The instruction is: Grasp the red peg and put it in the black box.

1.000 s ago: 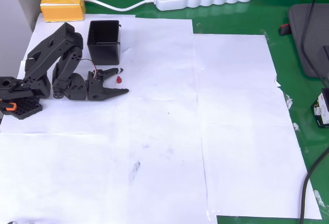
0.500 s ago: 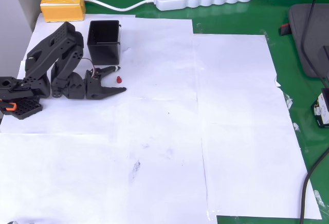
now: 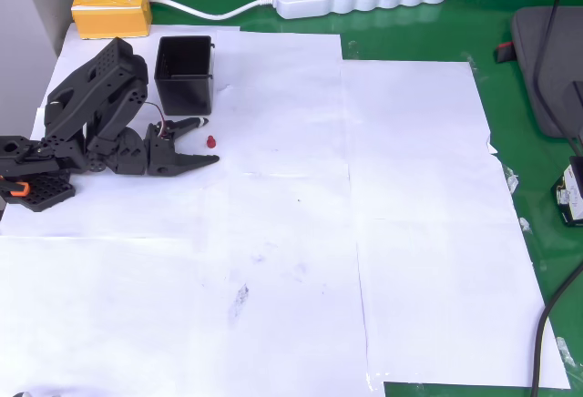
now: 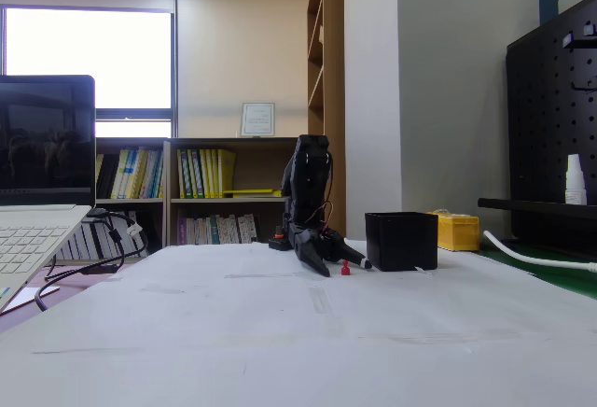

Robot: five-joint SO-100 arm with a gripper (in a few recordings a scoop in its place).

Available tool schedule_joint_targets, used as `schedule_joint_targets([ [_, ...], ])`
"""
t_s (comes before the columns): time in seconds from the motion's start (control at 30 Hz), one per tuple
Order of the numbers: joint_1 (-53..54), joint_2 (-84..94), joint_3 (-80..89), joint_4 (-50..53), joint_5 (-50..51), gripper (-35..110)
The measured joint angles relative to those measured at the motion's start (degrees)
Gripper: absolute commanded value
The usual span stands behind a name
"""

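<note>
So the black two-finger gripper (image 3: pixel 206 141) sits wide open and empty around the tiny bright red peg (image 3: pixel 209 141) on the white paper (just below the square black plastic box (image 3: pixel 185 75)), so next it needs to pinch shut.

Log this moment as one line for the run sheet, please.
gripper: jaws open, low at paper | peg: on paper between jaws, not gripped | box: upright, behind gripper | stage: pre-grasp
</note>
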Motion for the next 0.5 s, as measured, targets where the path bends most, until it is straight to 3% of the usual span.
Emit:
schedule_joint_targets([
  [0.5, -1.4, 0.0, 0.0, 0.0, 0.0, 36],
])
